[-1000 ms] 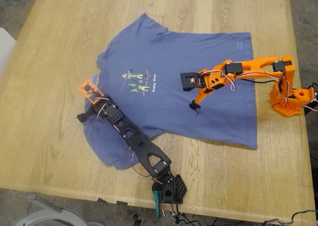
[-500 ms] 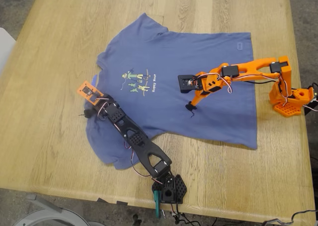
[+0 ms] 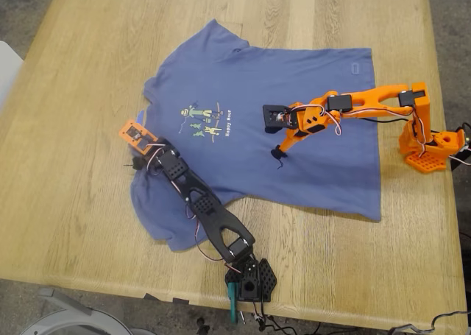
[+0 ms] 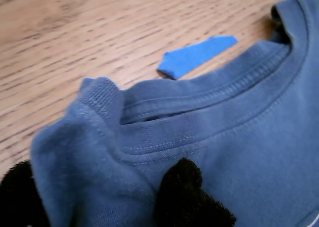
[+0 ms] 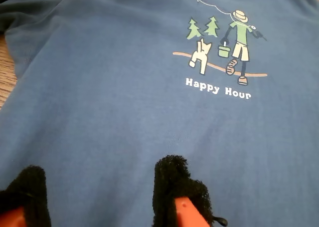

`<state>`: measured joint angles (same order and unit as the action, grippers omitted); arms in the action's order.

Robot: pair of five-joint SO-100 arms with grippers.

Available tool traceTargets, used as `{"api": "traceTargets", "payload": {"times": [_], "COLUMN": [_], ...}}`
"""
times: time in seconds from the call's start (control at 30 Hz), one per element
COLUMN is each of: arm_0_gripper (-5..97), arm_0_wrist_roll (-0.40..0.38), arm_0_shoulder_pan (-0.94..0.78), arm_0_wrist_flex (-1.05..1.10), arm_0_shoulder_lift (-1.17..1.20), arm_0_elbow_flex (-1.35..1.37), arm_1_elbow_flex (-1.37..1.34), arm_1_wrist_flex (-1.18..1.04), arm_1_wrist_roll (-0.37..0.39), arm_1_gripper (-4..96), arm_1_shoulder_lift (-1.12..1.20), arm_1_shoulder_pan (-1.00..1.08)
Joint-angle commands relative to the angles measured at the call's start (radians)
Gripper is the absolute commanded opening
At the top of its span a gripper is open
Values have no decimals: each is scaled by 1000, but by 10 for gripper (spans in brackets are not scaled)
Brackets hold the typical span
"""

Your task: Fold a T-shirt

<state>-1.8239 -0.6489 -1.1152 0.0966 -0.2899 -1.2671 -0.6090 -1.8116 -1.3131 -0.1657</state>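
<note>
The slate-blue T-shirt (image 3: 294, 77) lies spread on the wooden table (image 3: 81, 48), its collar toward the exterior view's left. The cartoon print (image 3: 206, 120) faces up. My first gripper (image 3: 136, 160), on the black arm, is shut on a bunched fold of the T-shirt (image 4: 164, 132) at the collar (image 4: 209, 97), fabric pinched between the black pads (image 4: 184, 197). My second gripper (image 3: 277, 154), on the orange arm, stands open over the shirt's middle. Its foam fingertips (image 5: 174, 182) are spread apart just short of the "Happy Hour" print (image 5: 224, 42).
A tiny blue scrap (image 4: 197, 55) lies on the wood beside the collar. The orange arm's base (image 3: 430, 147) sits at the exterior view's right, the black arm's base (image 3: 250, 276) at the near table edge. A white object (image 3: 6, 62) shows past the exterior view's left edge.
My first gripper has shifted toward the exterior view's right, dragging the collar and shoulder edge with it. My second gripper has crept toward the exterior view's left over the shirt.
</note>
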Motion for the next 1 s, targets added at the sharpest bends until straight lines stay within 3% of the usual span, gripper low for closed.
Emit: {"api": "traceTargets", "payload": {"times": [0.0, 0.13, 0.3, 0.5, 0.97], "arm_0_gripper": [354, 134, 1, -1, -1], "arm_0_wrist_roll": [6, -14, -8, -14, -34], "arm_0_shoulder_pan": [34, 38, 32, 34, 71], "arm_0_wrist_flex": [-12, -15, 21, 57, 11], "arm_0_shoulder_lift": [-5, -41, -87, -107, -40], "arm_0_elbow_flex": [-44, -43, -43, -44, -44], "arm_1_elbow_flex": [21, -3, -48, -146, -112], "arm_1_wrist_flex": [-8, 11, 25, 118, 216], "arm_1_wrist_roll": [5, 11, 31, 78, 91], "arm_1_gripper": [312, 310, 308, 303, 293], "arm_1_shoulder_lift": [-28, -32, -38, -34, 95], "arm_1_shoulder_pan": [-5, 6, 21, 38, 60]}}
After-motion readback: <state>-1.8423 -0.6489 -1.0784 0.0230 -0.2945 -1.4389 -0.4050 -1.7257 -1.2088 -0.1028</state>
